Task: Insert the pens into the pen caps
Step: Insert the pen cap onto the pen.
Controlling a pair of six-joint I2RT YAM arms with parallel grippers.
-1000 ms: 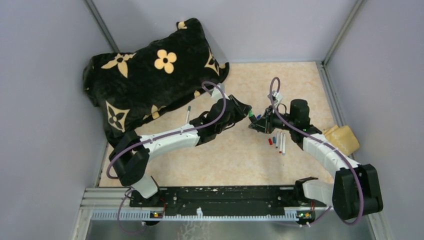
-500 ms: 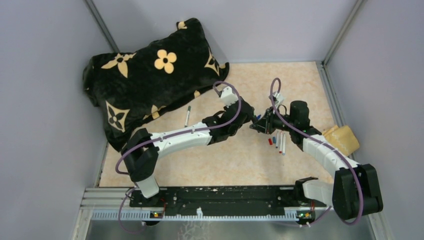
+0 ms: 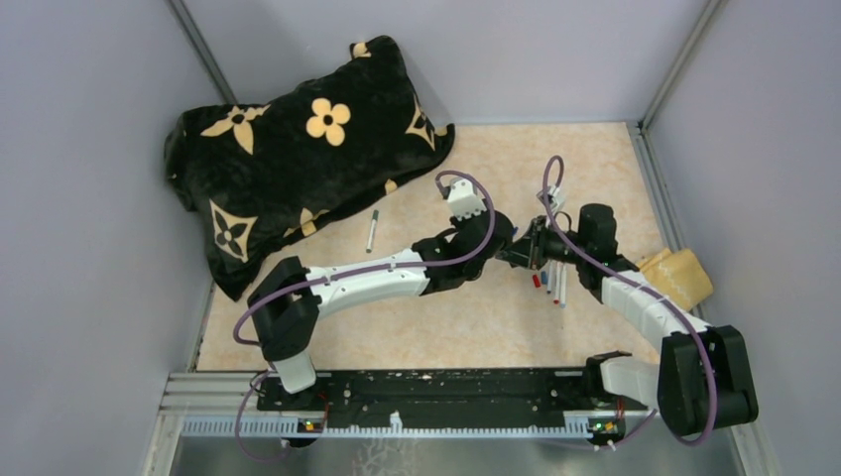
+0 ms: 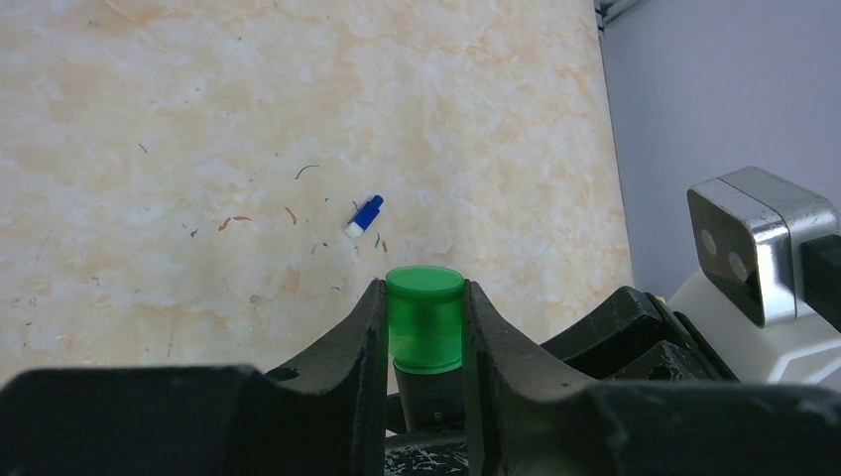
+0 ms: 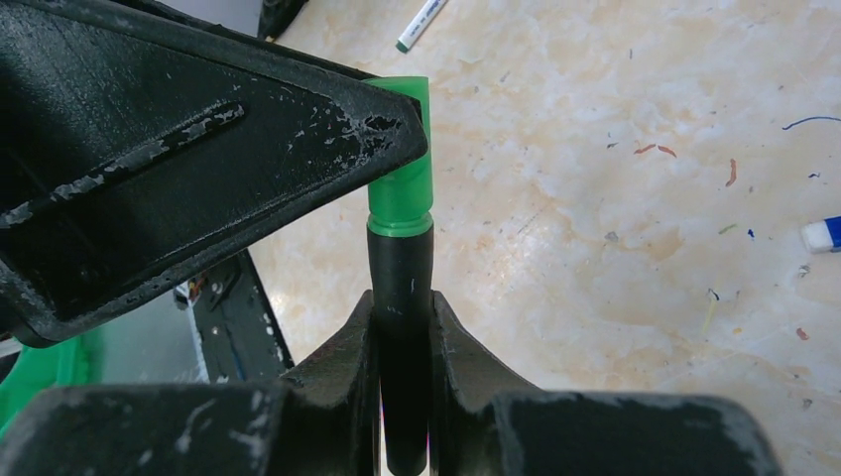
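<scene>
L gripper (image 4: 424,297) pinches green cap (image 5: 401,188). R gripper (image 5: 402,317) pinches black pen (image 5: 401,268) just behind it. They meet end-on over mid table (image 3: 476,317) so the cap pushes straight on; looks seated. Spare pens (image 3: 551,283) at 5 o'clock of the meeting point, blue cap (image 4: 365,214) loose.

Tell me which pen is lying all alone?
The white pen with the green end, beside the black flowered cushion; the other loose pens lie bunched together by the right arm.
</scene>
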